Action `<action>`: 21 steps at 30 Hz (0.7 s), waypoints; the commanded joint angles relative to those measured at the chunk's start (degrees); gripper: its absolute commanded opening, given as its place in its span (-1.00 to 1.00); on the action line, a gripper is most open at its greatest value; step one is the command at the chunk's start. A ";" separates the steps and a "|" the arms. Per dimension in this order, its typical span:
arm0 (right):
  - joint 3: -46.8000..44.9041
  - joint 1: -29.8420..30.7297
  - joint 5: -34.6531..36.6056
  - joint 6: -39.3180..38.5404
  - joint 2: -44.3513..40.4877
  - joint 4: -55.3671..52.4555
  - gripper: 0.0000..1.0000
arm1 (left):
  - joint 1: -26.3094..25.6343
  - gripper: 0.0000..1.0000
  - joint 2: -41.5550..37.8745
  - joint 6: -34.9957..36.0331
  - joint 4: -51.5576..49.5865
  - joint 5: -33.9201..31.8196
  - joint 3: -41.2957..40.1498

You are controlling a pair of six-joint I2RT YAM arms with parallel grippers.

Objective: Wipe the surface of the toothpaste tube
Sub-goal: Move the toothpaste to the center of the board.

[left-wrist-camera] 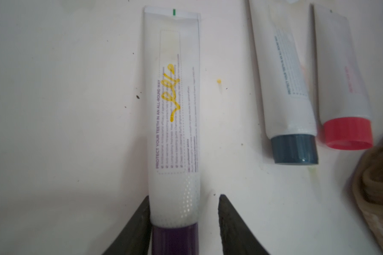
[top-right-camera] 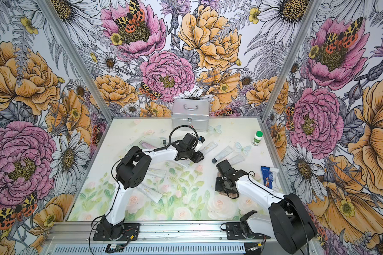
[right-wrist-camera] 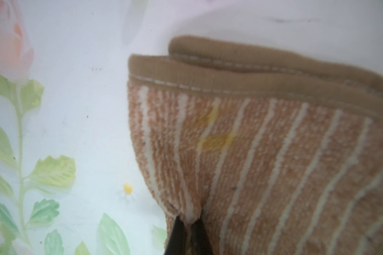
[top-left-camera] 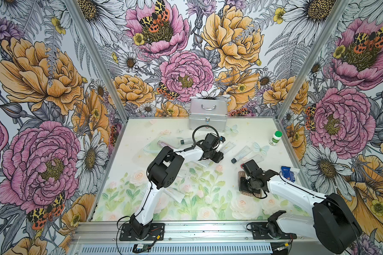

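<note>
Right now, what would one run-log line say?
left gripper: open around purple-capped white toothpaste tube | right gripper: shut on striped brown terry cloth | yellow scribble: unwiped

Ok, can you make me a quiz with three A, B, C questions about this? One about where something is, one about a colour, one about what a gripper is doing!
1. Where is the silver case?
A) at the back of the table
B) by the front rail
C) under the right arm

2. What colour is the cap of the tube that the left gripper straddles?
A) red
B) purple
C) green

3. What is the right gripper doing?
A) hanging open
B) holding a tube
C) shut on the striped cloth

Answers: 1 A, it sits at the far edge. 2 B, the left wrist view shows it purple. 3 C, its tips pinch the cloth's edge.
</note>
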 commanded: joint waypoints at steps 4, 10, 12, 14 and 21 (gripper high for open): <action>-0.65 0.20 1.29 -0.61 0.31 1.35 -1.00 | 0.71 -0.25 0.64 0.69 -0.67 -0.29 -0.33; -0.02 0.21 0.92 -0.55 0.71 1.62 -1.00 | 0.53 -0.50 -2.11 0.09 0.07 -1.20 -3.36; 0.37 0.29 0.50 -0.57 0.67 1.62 -1.00 | 0.36 -0.51 -4.17 -0.79 1.61 -1.00 -6.66; 0.79 0.47 0.30 -0.48 0.56 1.62 -1.00 | 0.10 -0.49 -7.35 -2.30 4.20 -0.88 -11.27; 2.25 1.38 -0.16 -0.56 1.11 1.79 -1.00 | -4.30 -0.41 -18.52 -6.49 7.94 -4.81 -25.79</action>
